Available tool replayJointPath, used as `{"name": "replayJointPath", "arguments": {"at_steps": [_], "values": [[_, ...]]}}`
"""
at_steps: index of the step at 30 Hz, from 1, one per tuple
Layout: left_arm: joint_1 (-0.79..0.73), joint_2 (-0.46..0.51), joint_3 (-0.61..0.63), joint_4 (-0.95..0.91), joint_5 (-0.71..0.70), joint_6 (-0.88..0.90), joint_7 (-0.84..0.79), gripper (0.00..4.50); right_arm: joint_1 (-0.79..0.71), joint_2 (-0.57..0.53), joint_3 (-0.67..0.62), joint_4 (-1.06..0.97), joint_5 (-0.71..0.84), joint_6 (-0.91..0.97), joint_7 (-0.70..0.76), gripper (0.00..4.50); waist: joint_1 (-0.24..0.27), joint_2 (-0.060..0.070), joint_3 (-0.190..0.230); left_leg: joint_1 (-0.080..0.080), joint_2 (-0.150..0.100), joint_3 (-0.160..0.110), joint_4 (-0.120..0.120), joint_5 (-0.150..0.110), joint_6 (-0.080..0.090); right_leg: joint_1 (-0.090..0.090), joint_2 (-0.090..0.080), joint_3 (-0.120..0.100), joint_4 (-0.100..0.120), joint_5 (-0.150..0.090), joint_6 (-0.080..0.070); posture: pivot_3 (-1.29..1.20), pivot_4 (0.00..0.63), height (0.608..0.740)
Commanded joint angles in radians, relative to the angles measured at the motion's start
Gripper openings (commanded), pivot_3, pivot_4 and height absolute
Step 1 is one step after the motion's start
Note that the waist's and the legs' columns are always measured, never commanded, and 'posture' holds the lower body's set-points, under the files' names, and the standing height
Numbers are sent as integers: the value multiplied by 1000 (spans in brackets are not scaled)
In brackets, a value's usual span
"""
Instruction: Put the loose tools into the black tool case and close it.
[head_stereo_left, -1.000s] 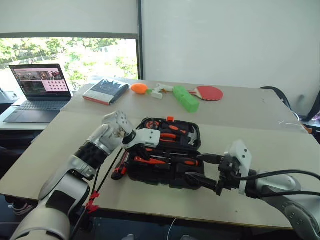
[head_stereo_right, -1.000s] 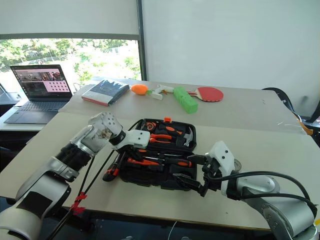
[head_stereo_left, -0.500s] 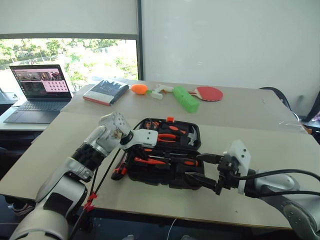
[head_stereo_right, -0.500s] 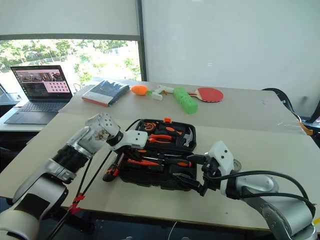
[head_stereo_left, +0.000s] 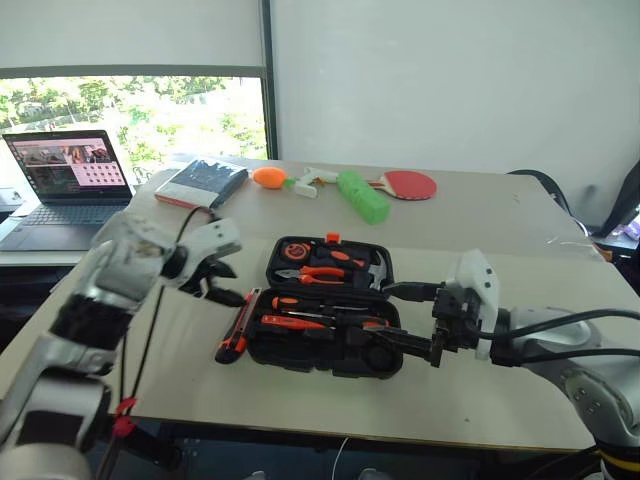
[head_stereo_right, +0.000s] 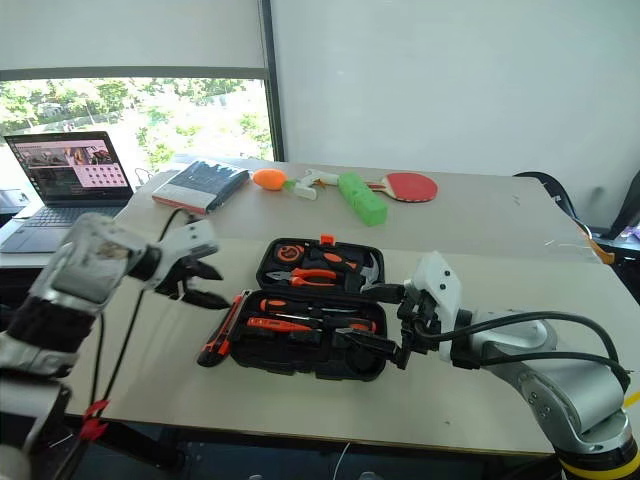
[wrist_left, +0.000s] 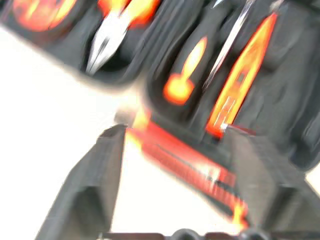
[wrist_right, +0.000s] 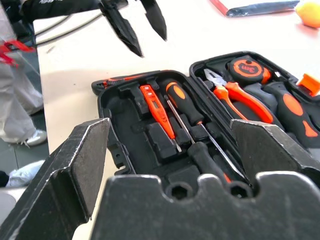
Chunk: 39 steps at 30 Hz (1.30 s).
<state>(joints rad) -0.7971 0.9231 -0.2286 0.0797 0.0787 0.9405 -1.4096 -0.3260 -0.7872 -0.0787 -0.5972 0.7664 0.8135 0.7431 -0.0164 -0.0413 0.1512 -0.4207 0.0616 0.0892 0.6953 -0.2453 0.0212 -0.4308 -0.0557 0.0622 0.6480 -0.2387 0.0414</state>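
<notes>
Release is what has just changed: the left gripper (head_stereo_left: 222, 283), fingers now spread and empty, has pulled off the black tool case (head_stereo_left: 325, 320), leaving the utility knife (head_stereo_left: 237, 338) outside its left edge, unpacked, while the right gripper (head_stereo_left: 405, 320) hovers spread at the case's right edge.

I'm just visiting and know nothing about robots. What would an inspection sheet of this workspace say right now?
Surface: pale wooden table, bare at the near right.
Job's things: black tool case lies open, with screwdrivers in its near half, and pliers, a hammer and a tape measure in its far half. An orange-and-black utility knife lies on the table against the case's left edge.
Clutter: book, green block, red paddle and an orange ball at the far side.
Grippers: left gripper open, empty, above the table left of the case; right gripper open, at the case's right end.
Cables: black ones along both arms.
Surroundings: laptop on a side desk, window, white wall.
</notes>
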Motion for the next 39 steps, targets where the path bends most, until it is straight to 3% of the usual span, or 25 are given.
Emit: {"name": "replayJointPath", "arguments": {"at_steps": [1, 4, 9, 23, 29, 39], "values": [[9, 34, 20, -114, -40, 205, 56, 4453, -39, 10, 23, 15, -14, -37, 29, 4500, 9, 0, 0, 0, 0, 0, 0, 0, 0, 0, 0, 0, 0, 0, 0, 0, 150, 736], [-22, 18, -16, -139, -85, 376, 102, 4453, -52, 23, 42, 22, -22, -40, 35, 4500, 28, 0, 0, -1, -1, 1, 2, 0, -1, 1, -1, -1, 0, 0, 1, 0, 150, 736], [-75, -47, -77, -121, -139, 506, 215, 4453, -45, 40, 50, 14, -25, -37, 26, 4500, 29, 0, 0, -2, -2, 0, 2, 0, -1, 1, -1, -1, 0, -1, 1, 0, 150, 736], [-168, -107, -224, 11, -217, 400, 327, 4453, 49, 52, -2, -70, 7, -12, -62, 4500, 24, -1, 0, -2, -2, 0, 1, 0, -1, -1, 0, 0, 1, -1, 0, 0, 150, 736], [-190, -77, -232, 71, -215, 336, 319, 4453, 90, 43, -22, -91, 15, -14, -83, 4500, 24, -1, 0, -3, -2, 0, 1, 0, -1, -1, 0, 0, 0, -1, 0, 0, 150, 736], [-191, -147, -239, 45, -261, 356, 346, 4453, 108, 49, -8, -86, 1, -29, -88, 4500, 27, -1, 0, -3, -2, 0, 1, 0, -1, -1, -1, 0, 0, -1, 0, 0, 150, 736]]}}
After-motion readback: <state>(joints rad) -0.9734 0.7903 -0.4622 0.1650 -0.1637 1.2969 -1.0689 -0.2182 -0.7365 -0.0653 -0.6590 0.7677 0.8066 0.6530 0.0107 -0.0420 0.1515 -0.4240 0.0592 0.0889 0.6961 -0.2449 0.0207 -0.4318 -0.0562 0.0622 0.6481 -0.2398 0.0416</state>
